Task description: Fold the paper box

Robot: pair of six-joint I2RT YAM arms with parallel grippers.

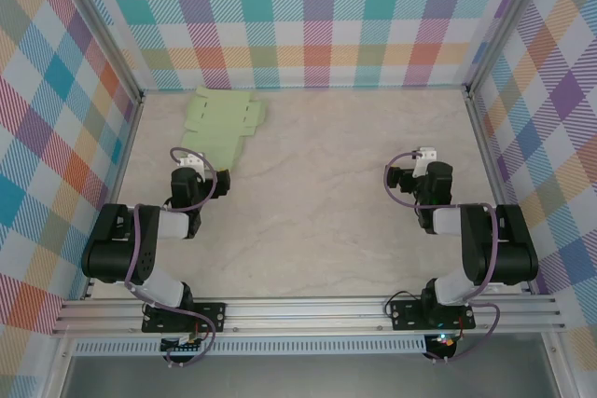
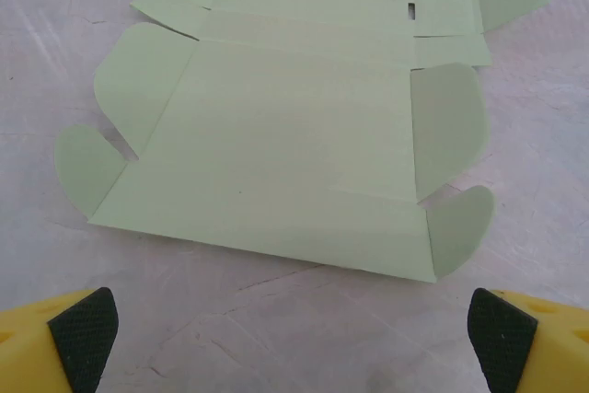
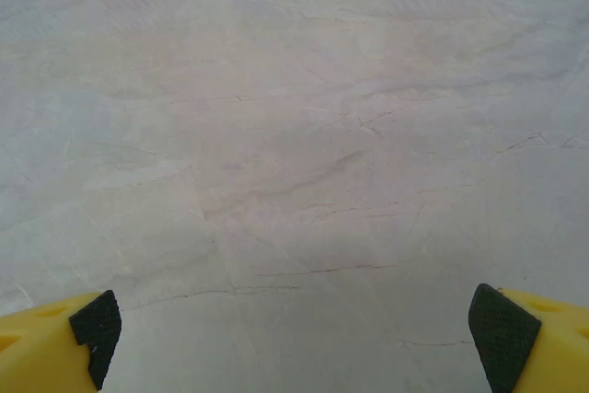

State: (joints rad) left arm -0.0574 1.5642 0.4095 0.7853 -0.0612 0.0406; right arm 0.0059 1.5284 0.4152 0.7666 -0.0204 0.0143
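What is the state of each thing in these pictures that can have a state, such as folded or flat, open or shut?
paper box: unfolded, a flat sheet lying on the table, flaps spread out, held by nothing.
left gripper: open, empty, just short of the near edge of the sheet.
right gripper: open, empty, over bare table.

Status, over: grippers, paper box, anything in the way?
Left gripper open, empty, facing near edge of the paper box. Right gripper open, empty, over the table. Box flat, unfolded, far-left corner. Nothing blocking.
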